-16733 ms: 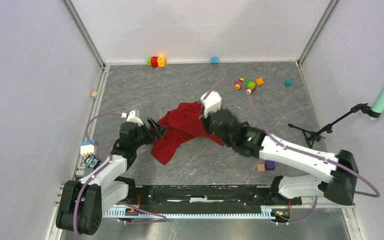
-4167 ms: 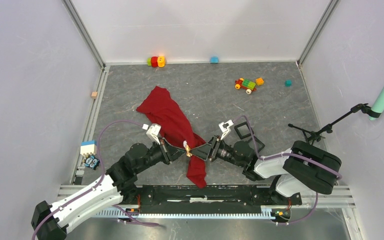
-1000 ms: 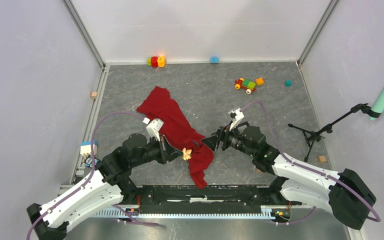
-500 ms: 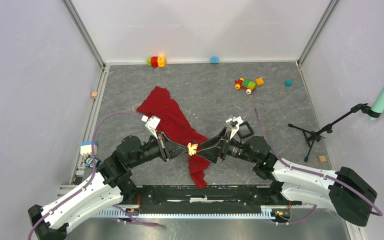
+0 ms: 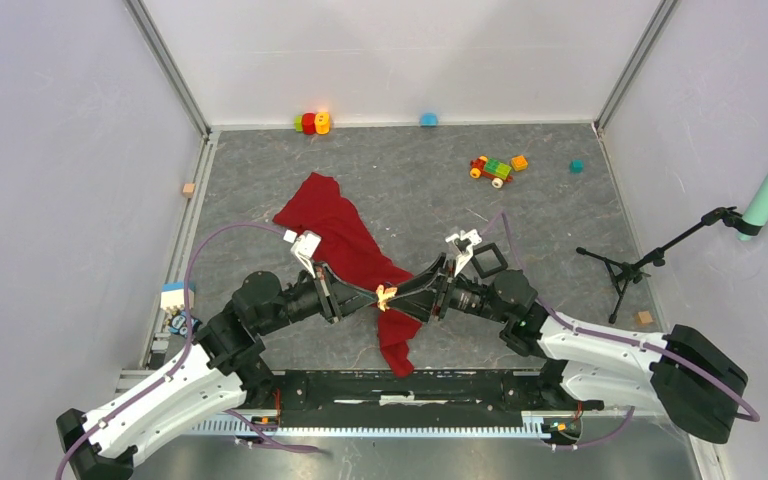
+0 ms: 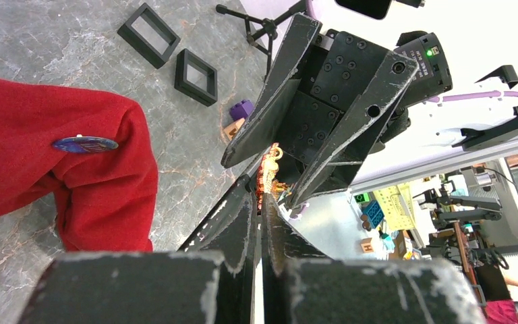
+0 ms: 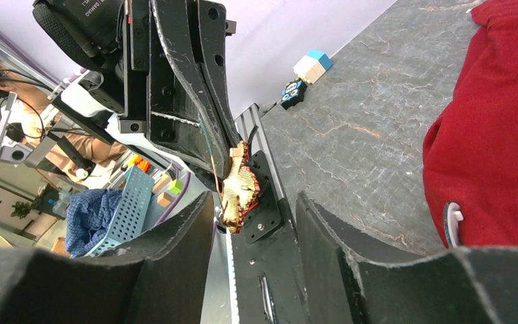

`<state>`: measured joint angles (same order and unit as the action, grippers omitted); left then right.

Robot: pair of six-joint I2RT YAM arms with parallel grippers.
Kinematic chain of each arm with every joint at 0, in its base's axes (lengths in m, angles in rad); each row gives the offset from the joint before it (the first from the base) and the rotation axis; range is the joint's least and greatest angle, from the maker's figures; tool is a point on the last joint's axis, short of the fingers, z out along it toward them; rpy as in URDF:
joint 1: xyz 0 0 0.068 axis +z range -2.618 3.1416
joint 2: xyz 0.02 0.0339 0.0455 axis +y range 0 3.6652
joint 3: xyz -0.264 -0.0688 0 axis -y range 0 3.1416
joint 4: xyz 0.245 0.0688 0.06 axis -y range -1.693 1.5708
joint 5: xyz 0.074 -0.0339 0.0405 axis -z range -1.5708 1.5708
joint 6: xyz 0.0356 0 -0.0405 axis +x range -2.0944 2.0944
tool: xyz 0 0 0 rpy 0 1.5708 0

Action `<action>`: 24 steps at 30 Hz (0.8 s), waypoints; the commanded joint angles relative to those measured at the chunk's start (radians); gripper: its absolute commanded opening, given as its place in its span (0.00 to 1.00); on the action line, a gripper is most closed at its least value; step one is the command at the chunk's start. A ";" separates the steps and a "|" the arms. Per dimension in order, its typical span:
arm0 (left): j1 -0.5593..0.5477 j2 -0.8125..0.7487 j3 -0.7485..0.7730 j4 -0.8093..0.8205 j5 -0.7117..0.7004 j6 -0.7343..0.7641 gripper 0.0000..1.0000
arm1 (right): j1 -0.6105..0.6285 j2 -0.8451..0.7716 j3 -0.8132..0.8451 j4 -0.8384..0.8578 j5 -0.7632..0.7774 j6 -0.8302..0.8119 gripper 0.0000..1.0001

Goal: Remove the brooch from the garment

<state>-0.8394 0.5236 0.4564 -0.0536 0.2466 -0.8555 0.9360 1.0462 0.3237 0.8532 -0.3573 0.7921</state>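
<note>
Left arm: the left fingers (image 6: 236, 219) are clenching on the gold brooch (image 7: 239, 182), which is sticking out just past their tips.
Right arm: the right fingers (image 6: 351, 128) are standing apart, one on each side of the brooch and tip to tip with the left fingers; no contact with it is showing.
Brooch: hanging in the air between the two sets of fingers, apparently free of the cloth.
Garment: the garment (image 5: 345, 240) is lying on the counter (image 5: 410, 180) below and beside both sets of fingers, with a blue badge (image 6: 84, 144) sitting on it.
Step, as judged: a handover from left to right is looking likely.
Risk 1: the left fingers releasing before the right ones are gripping, dropping the brooch onto the cloth.
Risk 2: an off-centre pinch on the uneven metal, squeezing it out sideways.
Risk 3: opposing tips colliding.
</note>
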 commanded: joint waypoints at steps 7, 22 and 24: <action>0.002 0.001 -0.001 0.051 0.048 -0.019 0.02 | 0.007 0.002 0.033 0.016 0.059 -0.002 0.42; 0.003 0.019 -0.009 0.092 0.072 -0.018 0.02 | 0.012 0.025 0.044 -0.001 0.048 -0.004 0.35; 0.002 0.019 -0.008 0.091 0.072 -0.018 0.02 | 0.013 0.030 0.047 -0.008 0.047 -0.005 0.34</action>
<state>-0.8375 0.5472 0.4446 -0.0368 0.2737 -0.8555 0.9428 1.0645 0.3294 0.8486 -0.3283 0.7967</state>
